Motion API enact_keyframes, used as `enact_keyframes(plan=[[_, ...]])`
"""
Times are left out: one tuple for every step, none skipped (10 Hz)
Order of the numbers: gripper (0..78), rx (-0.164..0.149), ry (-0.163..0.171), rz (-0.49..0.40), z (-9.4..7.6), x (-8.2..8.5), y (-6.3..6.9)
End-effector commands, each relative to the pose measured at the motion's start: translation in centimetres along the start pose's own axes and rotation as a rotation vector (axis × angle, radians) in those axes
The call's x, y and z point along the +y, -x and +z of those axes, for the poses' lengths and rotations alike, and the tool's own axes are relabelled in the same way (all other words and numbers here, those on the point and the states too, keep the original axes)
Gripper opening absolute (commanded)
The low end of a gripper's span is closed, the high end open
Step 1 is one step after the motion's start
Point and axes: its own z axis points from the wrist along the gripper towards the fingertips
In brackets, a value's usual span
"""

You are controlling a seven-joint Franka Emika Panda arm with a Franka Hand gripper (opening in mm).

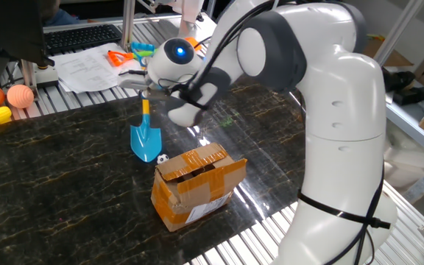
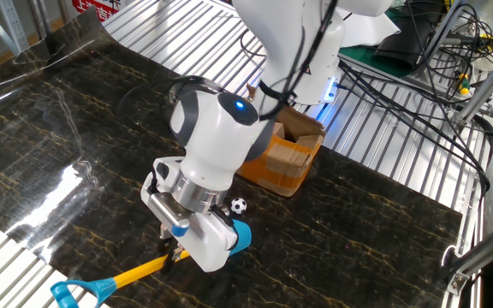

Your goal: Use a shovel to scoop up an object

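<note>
You're in a robotics lab, dark marble-look surface (image 1: 65,169), loose cable bundles (image 2: 418,60), keyboard (image 1: 79,37) and papers (image 1: 94,68)

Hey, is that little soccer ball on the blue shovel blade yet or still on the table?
On the table. The ball lies on the dark tabletop just beside the shovel blade's tip.
</note>
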Motion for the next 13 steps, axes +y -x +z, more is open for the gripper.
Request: enact_keyframes(plan=[[1.3, 0.008, -0.004, -0.047, -1.3, 0.0, -2.0], [1.3, 0.013, -0.007, -0.051, -1.6, 0.0, -2.4], [1.3, 0.017, -0.008, -0.052, -1.8, 0.0, -2.7], [1.3, 0.017, -0.008, -0.052, -1.8, 0.0, -2.7], [1.3, 0.020, -0.017, -0.051, -2.3, 0.4, -3.5], [1.3, 0.020, -0.017, -0.051, -2.3, 0.4, -3.5], [1.3, 0.017, -0.022, -0.067, -2.3, 0.5, -4.0], [1.3, 0.015, -0.028, -0.076, -2.3, 0.4, -4.2], [1.3, 0.014, -0.031, -0.086, -2.3, 0.4, -4.3], [1.3, 0.018, -0.041, -0.107, -2.4, 0.3, -4.5], [1.3, 0.028, -0.047, -0.126, -2.4, 0.1, -4.7], [1.3, 0.034, -0.047, -0.133, -2.5, 0.0, -4.9], [1.3, 0.032, -0.048, -0.143, -2.5, -0.1, -5.1]])
